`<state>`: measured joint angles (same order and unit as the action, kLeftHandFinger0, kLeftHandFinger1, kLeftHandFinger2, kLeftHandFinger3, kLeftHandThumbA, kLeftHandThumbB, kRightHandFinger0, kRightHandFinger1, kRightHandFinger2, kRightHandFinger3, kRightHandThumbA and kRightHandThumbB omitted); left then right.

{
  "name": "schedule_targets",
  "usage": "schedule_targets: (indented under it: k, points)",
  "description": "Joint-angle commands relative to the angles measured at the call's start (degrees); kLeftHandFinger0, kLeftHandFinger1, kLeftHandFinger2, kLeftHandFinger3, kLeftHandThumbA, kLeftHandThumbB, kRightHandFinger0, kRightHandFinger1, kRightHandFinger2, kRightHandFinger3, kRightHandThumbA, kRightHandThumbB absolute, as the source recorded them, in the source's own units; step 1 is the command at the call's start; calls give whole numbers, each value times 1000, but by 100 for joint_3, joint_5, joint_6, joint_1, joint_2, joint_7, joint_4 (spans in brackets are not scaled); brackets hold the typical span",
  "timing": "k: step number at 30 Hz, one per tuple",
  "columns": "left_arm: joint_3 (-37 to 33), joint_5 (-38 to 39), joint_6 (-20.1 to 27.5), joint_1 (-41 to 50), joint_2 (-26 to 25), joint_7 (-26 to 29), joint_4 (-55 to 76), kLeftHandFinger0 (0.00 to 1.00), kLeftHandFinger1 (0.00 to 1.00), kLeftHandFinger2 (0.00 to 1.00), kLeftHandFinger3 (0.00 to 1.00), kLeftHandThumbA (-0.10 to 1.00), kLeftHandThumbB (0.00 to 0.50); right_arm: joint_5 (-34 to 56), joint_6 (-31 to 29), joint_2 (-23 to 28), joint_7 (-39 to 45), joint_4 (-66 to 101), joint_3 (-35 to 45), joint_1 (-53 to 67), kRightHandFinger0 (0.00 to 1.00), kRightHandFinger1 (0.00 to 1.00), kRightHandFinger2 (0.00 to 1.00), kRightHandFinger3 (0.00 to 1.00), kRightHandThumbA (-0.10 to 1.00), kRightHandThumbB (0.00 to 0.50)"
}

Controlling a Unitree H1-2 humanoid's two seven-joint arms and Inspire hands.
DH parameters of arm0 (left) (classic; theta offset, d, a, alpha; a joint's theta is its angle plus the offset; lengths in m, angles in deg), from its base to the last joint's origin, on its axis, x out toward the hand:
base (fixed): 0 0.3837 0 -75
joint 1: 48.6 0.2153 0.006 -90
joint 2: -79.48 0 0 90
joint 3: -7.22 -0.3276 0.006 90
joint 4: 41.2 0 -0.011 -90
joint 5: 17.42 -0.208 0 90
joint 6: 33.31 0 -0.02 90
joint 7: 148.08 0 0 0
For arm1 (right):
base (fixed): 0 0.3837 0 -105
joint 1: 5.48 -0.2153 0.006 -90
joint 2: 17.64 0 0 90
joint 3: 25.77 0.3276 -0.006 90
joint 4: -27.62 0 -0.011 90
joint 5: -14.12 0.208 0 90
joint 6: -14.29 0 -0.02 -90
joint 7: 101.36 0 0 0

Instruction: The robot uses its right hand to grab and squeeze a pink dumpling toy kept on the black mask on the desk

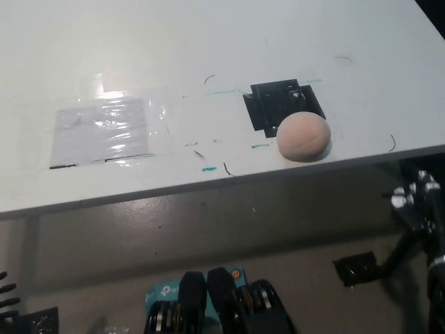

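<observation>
The pink dumpling toy [303, 136] lies on the white desk [208, 49], near its front edge. It rests on the front right corner of the black mask [278, 103], a dark square patch taped flat on the desk. My black right hand [416, 200] hangs below and in front of the desk edge at the right, well apart from the toy; its fingers are not clear. Only a few dark fingertips of what looks like my left hand [7, 300] show at the lower left border.
A shiny clear plastic sheet [104, 130] is taped on the desk's left part. Small teal tape marks [207, 168] lie near the front edge. Under the desk, a black patch [358, 268] sits on the floor.
</observation>
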<state>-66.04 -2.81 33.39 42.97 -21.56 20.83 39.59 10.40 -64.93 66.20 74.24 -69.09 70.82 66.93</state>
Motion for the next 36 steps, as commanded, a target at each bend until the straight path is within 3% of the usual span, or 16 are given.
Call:
schedule_targets:
  k: [1, 4, 10, 11, 12, 14, 15, 16, 17, 18, 19, 20, 25, 28, 33, 36]
  points:
    - [59, 90, -90, -38, -55, -39, 161, 712, 723, 783, 859, 1000, 115, -378, -15, 136, -111, 400, -157, -578, 112, 162, 321, 807, -41, 147]
    - [57, 125, -133, -47, -58, -59, 182, 744, 739, 819, 882, 1000, 113, -330, -78, 63, -118, 428, -189, -1080, 116, 138, 275, 756, -13, 186]
    - [32, 79, -113, -59, -104, -58, 127, 702, 724, 790, 851, 1000, 128, -294, 56, -44, -59, 447, -257, -1495, 96, 151, 316, 751, 64, 216]
    - [46, 96, -139, -64, -96, -50, 133, 685, 716, 785, 818, 1000, 127, -238, -35, 68, 224, 326, -412, -1600, 237, 329, 528, 855, 139, 221]
    - [52, 110, -151, -70, -92, -55, 134, 682, 714, 782, 817, 1000, 128, -348, 14, 145, 321, 290, -549, -1657, 300, 380, 618, 894, 195, 239]
    - [-2, 78, -39, -73, -139, -134, 76, 688, 717, 792, 825, 1000, 123, -364, 31, 224, 420, 264, -692, -1705, 387, 455, 667, 939, 180, 245]
    - [19, 92, -58, -61, -120, -111, 119, 689, 710, 794, 836, 1000, 117, -480, 95, 348, 599, 199, -909, -1787, 620, 652, 767, 1000, 218, 261]
    - [29, 101, -85, -64, -115, -99, 127, 690, 709, 795, 839, 1000, 117, -440, 44, 400, 695, 145, -995, -1820, 674, 687, 782, 1000, 224, 266]
    - [22, 86, -85, -72, -117, -92, 100, 703, 716, 798, 847, 1000, 130, -418, 324, 461, 872, 180, -1126, -1855, 889, 910, 964, 1000, 295, 281]
    - [37, 113, -139, -87, -108, -88, 85, 707, 721, 795, 847, 1000, 135, -840, 366, 648, 1016, 134, -1538, -1940, 1000, 1000, 1000, 1000, 418, 320]
    - [38, 113, -140, -87, -107, -88, 85, 708, 723, 794, 847, 1000, 135, -824, 375, 664, 1003, 135, -1563, -1943, 1000, 1000, 1000, 1000, 430, 325]
    - [38, 118, -158, -80, -90, -82, 110, 711, 724, 795, 845, 1000, 132, -840, 537, 693, 1027, 143, -1665, -1972, 1000, 1000, 1000, 1000, 478, 380]
    - [32, 99, -117, -88, -85, -82, 132, 696, 716, 799, 848, 1000, 115, -1241, 1006, 662, 1001, -100, -2158, -2110, 1000, 1000, 1000, 1000, 638, 490]
    - [57, 106, -205, -86, -83, -41, 193, 712, 719, 808, 840, 1000, 115, -1533, 1039, 566, 821, -330, -2366, -2135, 1000, 1000, 1000, 1000, 701, 500]
    - [39, 94, -139, -94, -97, -70, 175, 689, 713, 792, 864, 1000, 100, -1647, 878, 363, 621, -642, -2369, -2108, 1000, 1000, 1000, 1000, 671, 499]
    - [72, 85, -250, -118, -87, 12, 221, 695, 711, 785, 862, 1000, 123, -1684, 516, 204, 425, -1201, -2350, -2178, 1000, 1000, 1000, 1000, 655, 490]
